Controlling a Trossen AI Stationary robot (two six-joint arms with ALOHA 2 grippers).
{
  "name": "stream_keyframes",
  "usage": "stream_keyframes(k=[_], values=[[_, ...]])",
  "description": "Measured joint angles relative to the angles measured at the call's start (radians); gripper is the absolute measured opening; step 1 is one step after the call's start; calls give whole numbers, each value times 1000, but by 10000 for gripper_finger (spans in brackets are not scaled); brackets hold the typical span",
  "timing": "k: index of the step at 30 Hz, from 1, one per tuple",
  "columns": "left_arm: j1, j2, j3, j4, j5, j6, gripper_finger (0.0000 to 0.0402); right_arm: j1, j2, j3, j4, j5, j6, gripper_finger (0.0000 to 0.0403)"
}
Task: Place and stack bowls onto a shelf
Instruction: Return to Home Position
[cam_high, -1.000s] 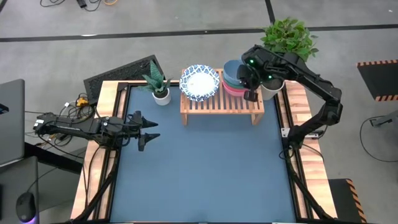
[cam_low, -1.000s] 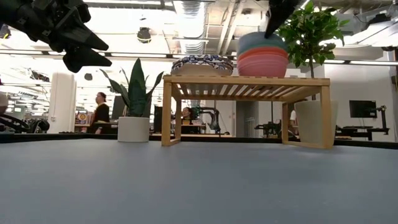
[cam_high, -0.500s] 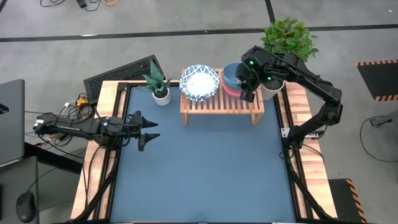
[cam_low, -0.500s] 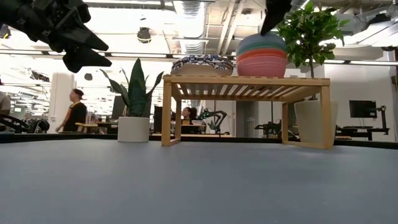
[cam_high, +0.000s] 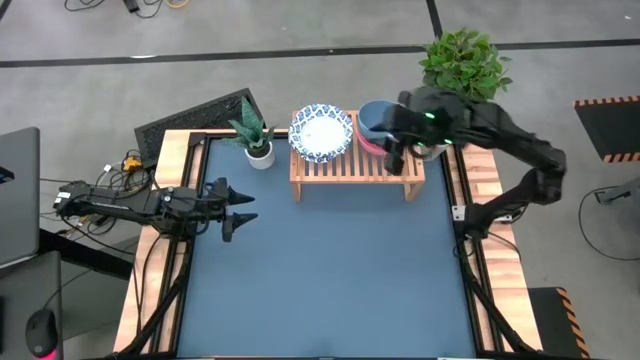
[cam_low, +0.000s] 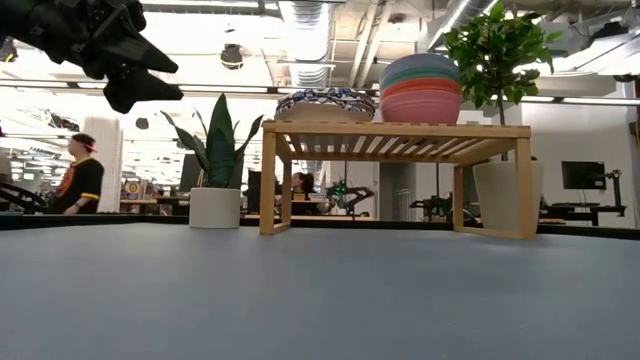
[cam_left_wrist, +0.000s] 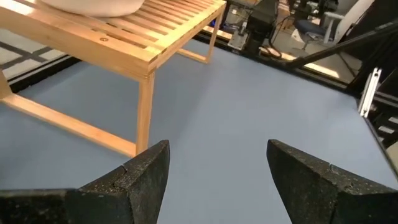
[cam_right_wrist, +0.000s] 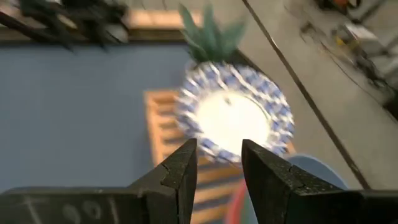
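Hovering over one shelf (cam_high: 345, 168): right pincer (cam_right_wrist: 219, 145) parted, empty | left pincer (cam_left_wrist: 217, 147) parted, empty | one patterned stack (cam_high: 321, 131), one coloured stack (cam_low: 421, 88)

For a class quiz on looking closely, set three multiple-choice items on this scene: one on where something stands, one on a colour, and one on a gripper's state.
1. Where is the patterned bowl stack?
A) on the shelf, beside the coloured stack
B) under the shelf
C) in a gripper

2. What colour is the coloured stack's top bowl?
A) red
B) light blue
C) white

3. How is the left gripper?
A) open and empty
B) shut on a bowl
C) shut and empty

Answers:
1 A: both stacks sit side by side on the slats.
2 B: the high view shows its blue inside.
3 A: its wrist view shows parted fingers with nothing between them.
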Motion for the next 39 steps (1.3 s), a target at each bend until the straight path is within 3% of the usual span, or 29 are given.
stream_keyframes(k=[7, 10, 14, 16, 21, 25, 28, 39], values=[[0, 0, 0, -122, 11, 7, 253, 215, -157, -8, -133, -1, 137, 150], [0, 1, 0, -99, -28, 4, 253, 323, -248, -91, -46, 0, 142, 150], [0, -37, 26, -6, -53, 211, 253, 441, -396, -281, 140, 15, 107, 150], [0, -94, 67, -11, -70, 242, 253, 478, -473, -394, 242, 64, 122, 150], [0, -293, 121, -125, -75, 252, 253, 548, -661, -694, 440, 173, 173, 151], [1, -460, 93, -230, -65, 181, 253, 577, -777, -921, 584, 224, 208, 150], [-1, -451, 68, -293, -41, 127, 253, 595, -844, -1054, 688, 234, 235, 151], [-3, -438, -268, 105, 41, 88, 253, 658, -985, -1451, 1111, 256, 237, 150]])
